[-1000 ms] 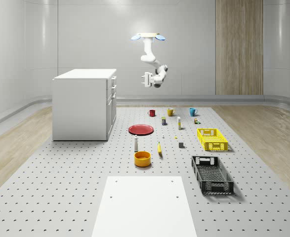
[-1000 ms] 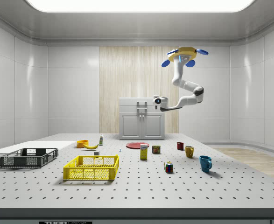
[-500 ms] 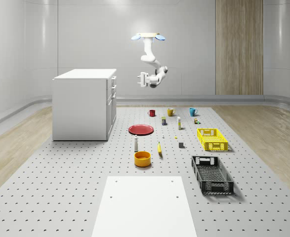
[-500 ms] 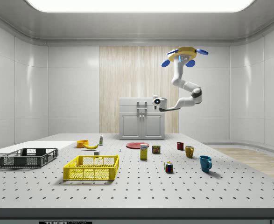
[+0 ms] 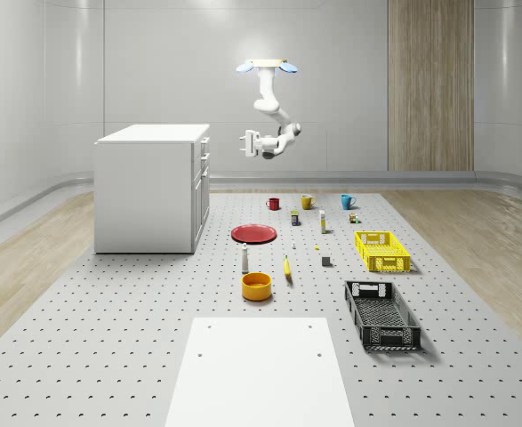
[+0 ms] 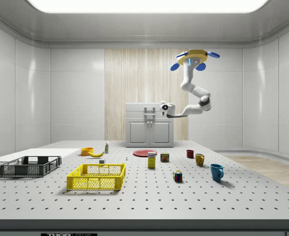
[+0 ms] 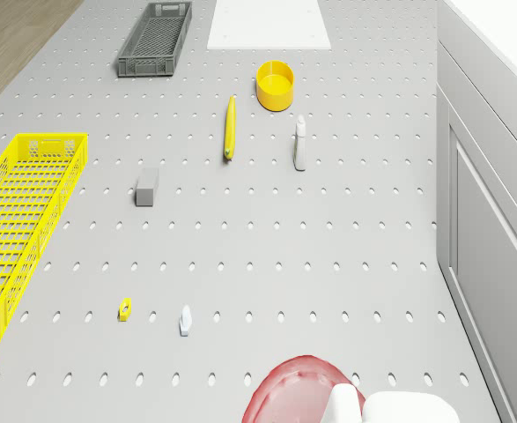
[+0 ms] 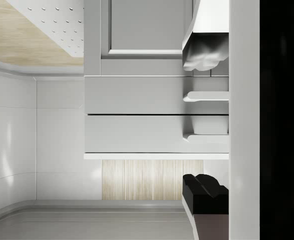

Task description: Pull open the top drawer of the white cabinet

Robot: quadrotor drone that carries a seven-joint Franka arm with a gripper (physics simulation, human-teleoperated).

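- Drone [image 5: 267, 65] hovers high over the far tabletop [image 5: 109, 338], beyond the red plate [image 5: 253, 233].
- Gripper [image 5: 247, 143] in mid-air, facing the white cabinet [image 5: 149, 191] at its 9 o'clock, apart from it.
- Fingers [image 8: 207, 57] spread open, empty.
- Top drawer [image 8: 136, 135] shut.

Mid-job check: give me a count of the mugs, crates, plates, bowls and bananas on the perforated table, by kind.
Mugs: 3 (red mug, yellow mug, blue mug)
Crates: 2 (yellow crate, black crate)
Plates: 1 (red plate)
Bowls: 1 (orange bowl)
Bananas: 1 (banana)
Total: 8
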